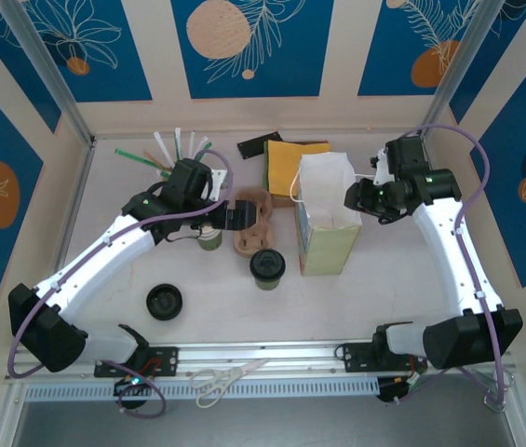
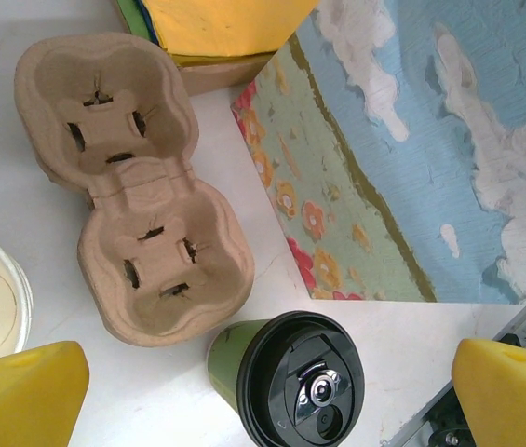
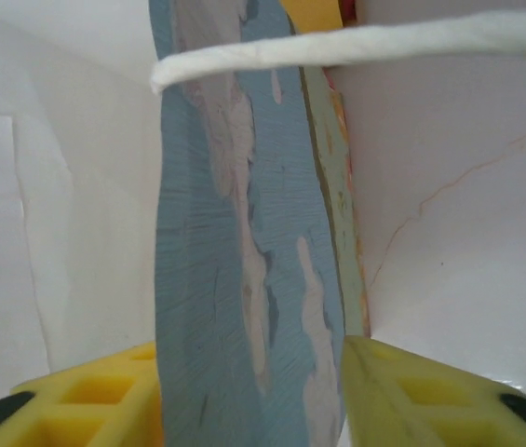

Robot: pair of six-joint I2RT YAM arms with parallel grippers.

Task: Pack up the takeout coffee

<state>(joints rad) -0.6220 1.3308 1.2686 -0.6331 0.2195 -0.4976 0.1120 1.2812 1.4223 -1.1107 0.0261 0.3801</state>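
Right pincer (image 3: 249, 377) half-open astride bag wall (image 3: 244, 233)

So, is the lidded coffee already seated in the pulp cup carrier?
No: the takeout coffee stands beside the carrier, whose two wells are both empty.

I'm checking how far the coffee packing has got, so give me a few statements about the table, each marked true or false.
1. The lidded cup stands on the table, outside the bag. True.
2. The cardboard carrier holds two cups. False: both pockets are empty.
3. The left gripper is shut on the lidded cup. False: it is open and holds nothing.
4. The bag stands upright, mouth open. True.
5. A wall of the bag runs between the fingers of the right gripper. True.
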